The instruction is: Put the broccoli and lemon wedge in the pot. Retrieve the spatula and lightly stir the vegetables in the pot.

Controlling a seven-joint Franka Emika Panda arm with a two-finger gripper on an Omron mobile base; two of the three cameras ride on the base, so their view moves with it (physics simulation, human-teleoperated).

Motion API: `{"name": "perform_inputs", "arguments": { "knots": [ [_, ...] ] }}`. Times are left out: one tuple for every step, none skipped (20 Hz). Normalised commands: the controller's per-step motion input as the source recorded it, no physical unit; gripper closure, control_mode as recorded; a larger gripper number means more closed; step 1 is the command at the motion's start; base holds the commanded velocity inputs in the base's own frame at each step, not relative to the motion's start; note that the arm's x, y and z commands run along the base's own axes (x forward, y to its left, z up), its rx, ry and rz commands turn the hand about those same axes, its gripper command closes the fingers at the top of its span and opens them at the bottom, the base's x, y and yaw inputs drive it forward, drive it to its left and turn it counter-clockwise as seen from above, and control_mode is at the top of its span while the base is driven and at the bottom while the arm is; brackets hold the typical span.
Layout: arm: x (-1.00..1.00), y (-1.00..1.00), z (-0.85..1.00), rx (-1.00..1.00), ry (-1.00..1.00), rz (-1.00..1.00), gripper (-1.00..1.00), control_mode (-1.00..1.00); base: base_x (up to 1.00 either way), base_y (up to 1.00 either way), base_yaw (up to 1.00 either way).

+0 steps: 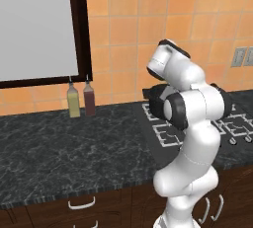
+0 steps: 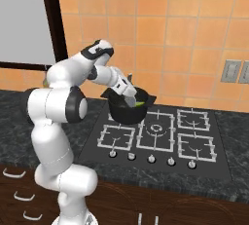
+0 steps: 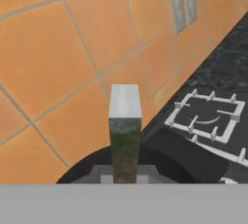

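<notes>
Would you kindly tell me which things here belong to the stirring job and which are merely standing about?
Job:
squat round black pot
flat pale grey-white spatula, held between the fingers
yellow-green lemon wedge, in the pot

Standing about:
yellowish bottle
dark red bottle
grey wall sockets

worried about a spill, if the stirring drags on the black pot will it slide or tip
The pot looks squat and about as wide as its burner, so tipping seems unlikely. It sits on raised grates of the stove, so it may slide slightly. The spatula looks thin and light, so drag is probably small.

Glossy white arm (image 2: 51, 136), dark joints
</notes>
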Motion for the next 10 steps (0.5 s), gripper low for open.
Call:
{"name": "perform_inputs", "arguments": {
  "knots": [
    [0.11, 0.31, -0.6, -0.29, -0.03, -0.1, 1.0, -1.0, 0.0, 0.0, 0.0],
    [0.1, 0.42, -0.49, -0.32, -0.14, -0.08, 1.0, -1.0, 0.0, 0.0, 0.0],
    [0.07, 0.49, -0.38, -0.32, -0.2, -0.07, 1.0, -1.0, 0.0, 0.0, 0.0],
    [0.03, 0.56, -0.31, -0.31, -0.23, -0.06, 1.0, -1.0, 0.0, 0.0, 0.0],
    [0.0, 0.67, -0.27, -0.31, -0.25, -0.05, 1.0, -1.0, 0.0, 0.0, 0.0],
    [0.0, 0.69, -0.23, -0.3, -0.25, -0.04, 1.0, -1.0, 0.0, 0.0, 0.0],
    [0.0, 0.75, -0.22, -0.3, -0.26, -0.03, 1.0, -1.0, 0.0, 0.0, 0.0],
    [0.0, 0.71, -0.3, -0.3, -0.18, -0.03, 1.0, -1.0, 0.0, 0.0, 0.0],
    [0.0, 0.68, -0.45, -0.29, -0.09, -0.03, 1.0, -1.0, 0.0, 0.0, 0.0],
    [0.0, 0.63, -0.59, -0.29, 0.0, -0.04, 1.0, -1.0, 0.0, 0.0, 0.0]
  ]
}}
